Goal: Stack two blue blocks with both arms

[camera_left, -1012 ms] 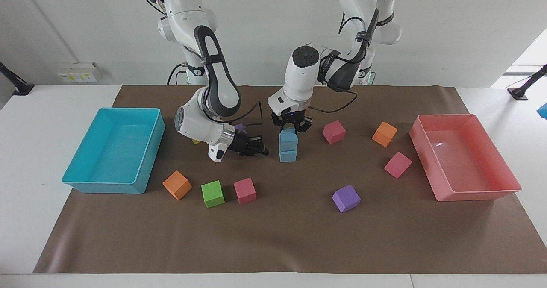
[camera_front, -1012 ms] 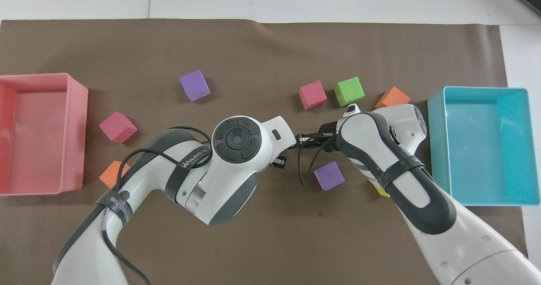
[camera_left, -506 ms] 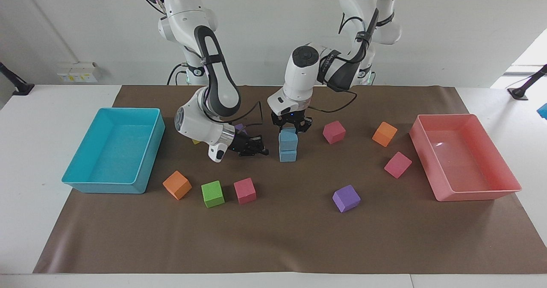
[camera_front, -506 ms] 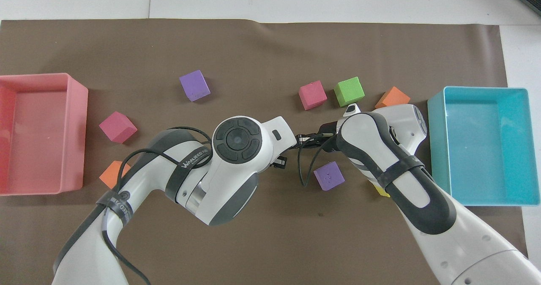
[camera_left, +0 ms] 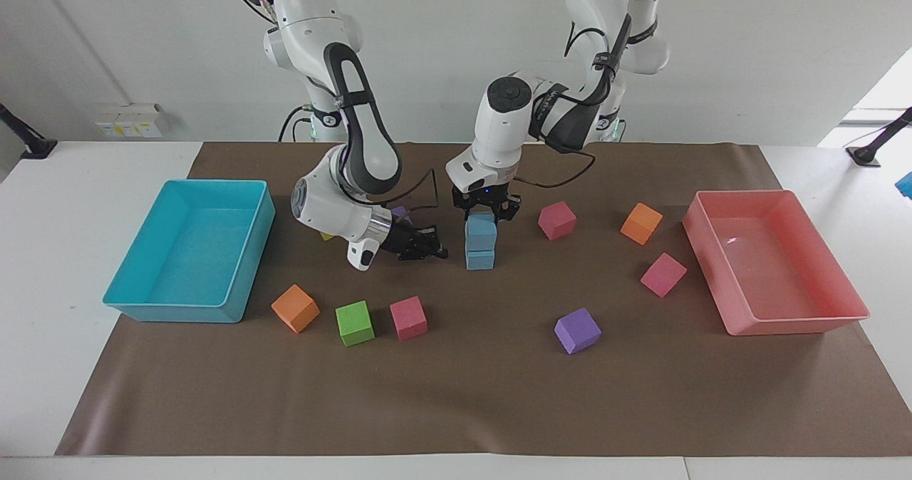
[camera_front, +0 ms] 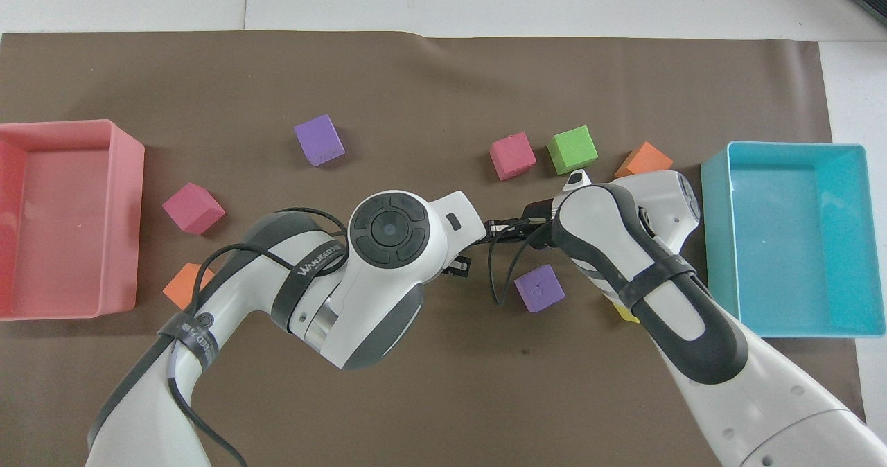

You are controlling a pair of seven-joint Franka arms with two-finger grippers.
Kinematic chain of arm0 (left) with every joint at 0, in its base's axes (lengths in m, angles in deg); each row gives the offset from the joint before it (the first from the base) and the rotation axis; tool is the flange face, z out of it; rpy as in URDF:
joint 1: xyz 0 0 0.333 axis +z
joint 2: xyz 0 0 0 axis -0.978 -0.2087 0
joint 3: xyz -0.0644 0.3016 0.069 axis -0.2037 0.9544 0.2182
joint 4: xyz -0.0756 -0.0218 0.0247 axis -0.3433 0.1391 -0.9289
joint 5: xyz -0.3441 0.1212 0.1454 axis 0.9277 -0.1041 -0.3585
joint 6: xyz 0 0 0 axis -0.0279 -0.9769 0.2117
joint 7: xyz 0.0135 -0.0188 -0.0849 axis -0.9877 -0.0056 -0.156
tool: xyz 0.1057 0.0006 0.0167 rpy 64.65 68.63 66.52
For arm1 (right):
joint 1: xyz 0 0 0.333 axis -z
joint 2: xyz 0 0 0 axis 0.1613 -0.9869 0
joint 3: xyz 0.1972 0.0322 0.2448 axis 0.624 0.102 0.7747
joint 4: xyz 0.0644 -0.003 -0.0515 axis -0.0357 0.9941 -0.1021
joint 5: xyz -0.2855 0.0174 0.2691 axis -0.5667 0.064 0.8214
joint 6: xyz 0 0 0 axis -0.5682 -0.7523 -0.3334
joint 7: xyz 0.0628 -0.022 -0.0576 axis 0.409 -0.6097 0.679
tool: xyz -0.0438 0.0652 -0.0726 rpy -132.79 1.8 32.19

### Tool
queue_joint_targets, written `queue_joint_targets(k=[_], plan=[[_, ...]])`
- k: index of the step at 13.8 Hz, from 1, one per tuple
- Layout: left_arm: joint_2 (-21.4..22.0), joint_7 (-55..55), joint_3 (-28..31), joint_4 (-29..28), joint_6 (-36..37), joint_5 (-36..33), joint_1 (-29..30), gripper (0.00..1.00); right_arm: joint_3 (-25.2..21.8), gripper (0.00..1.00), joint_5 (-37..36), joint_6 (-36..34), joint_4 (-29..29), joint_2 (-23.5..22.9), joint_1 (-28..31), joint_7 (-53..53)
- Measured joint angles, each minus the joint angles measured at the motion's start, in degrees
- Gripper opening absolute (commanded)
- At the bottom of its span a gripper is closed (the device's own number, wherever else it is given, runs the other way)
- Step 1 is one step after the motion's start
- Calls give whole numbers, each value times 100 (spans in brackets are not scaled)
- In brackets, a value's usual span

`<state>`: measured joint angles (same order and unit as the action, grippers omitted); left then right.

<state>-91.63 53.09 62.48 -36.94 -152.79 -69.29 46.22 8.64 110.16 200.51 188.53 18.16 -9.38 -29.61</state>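
Observation:
Two blue blocks stand stacked near the middle of the mat, the upper blue block [camera_left: 481, 231] resting on the lower blue block [camera_left: 480, 260]. My left gripper [camera_left: 486, 215] points down over the stack, open, with a finger on either side of the upper block's top. My right gripper [camera_left: 429, 248] is low over the mat beside the stack, toward the right arm's end, and points at it with nothing in it; it also shows in the overhead view [camera_front: 502, 228]. In the overhead view my left arm's wrist [camera_front: 388, 228] hides the stack.
A turquoise tray [camera_left: 142, 302] sits at the right arm's end, a pink tray [camera_left: 798, 320] at the left arm's end. Loose cubes lie around: orange [camera_left: 294, 308], green [camera_left: 355, 322], pink [camera_left: 408, 317], purple [camera_left: 577, 330], pink [camera_left: 662, 274], orange [camera_left: 640, 223], pink [camera_left: 556, 219].
My left gripper has opened slightly while the upper blue block stayed on the lower one and now sits straighter. The right arm has not moved.

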Motion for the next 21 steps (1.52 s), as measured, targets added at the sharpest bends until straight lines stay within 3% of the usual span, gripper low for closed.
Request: queue_joint_targets(k=[5, 7, 12, 21], plan=[[0, 0, 0, 0, 0, 1, 0, 70, 0, 0, 0, 0, 0, 0, 0, 0], [0, 0, 0, 0, 0, 1, 0, 90, 0, 0, 0, 0, 0, 0, 0, 0], [0, 1, 0, 0, 0, 2, 0, 100, 0, 0, 0, 0, 0, 0, 0, 0], [73, 5, 32, 89, 18, 3, 37, 100, 2, 0, 0, 165, 4, 0, -80, 0]])
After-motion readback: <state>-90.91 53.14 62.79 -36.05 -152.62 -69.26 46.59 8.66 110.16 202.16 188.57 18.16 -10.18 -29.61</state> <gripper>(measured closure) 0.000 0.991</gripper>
